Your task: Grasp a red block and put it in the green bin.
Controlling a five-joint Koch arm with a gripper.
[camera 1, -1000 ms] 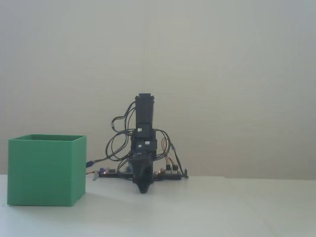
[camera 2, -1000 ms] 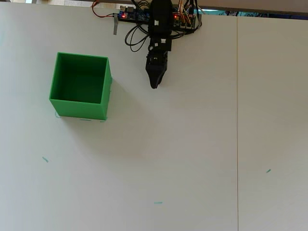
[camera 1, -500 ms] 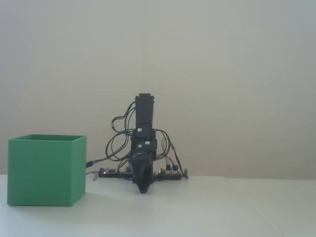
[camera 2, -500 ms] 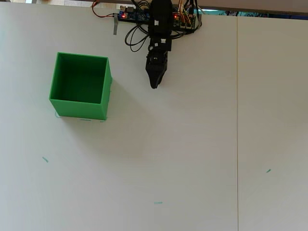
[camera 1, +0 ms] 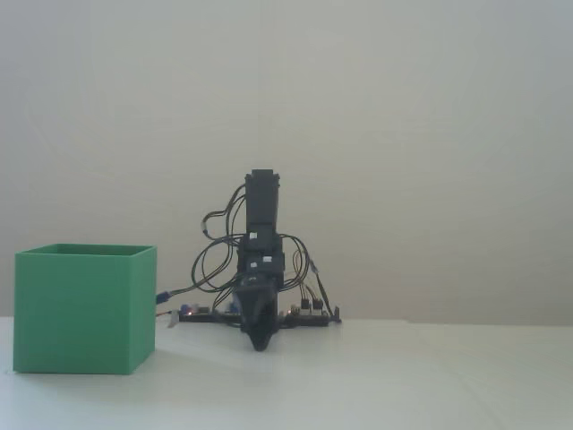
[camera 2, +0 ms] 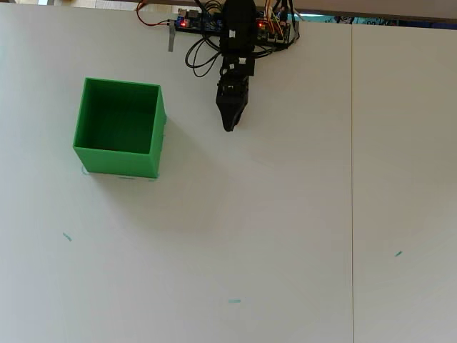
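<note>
Near the table's far edge your gripper (camera 2: 228, 127) sat folded low, tip down, jaws pressed together and empty, unmoved from a second before. Well to its left in the overhead view the green bin (camera 2: 117, 161) stood upright, likewise unmoved; you had no red block in either view.

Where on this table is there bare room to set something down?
Nearly everywhere: the table is bare below the green bin and gripper, and right of the seam. Crowded only at the top edge, around the arm's base and wires.
</note>
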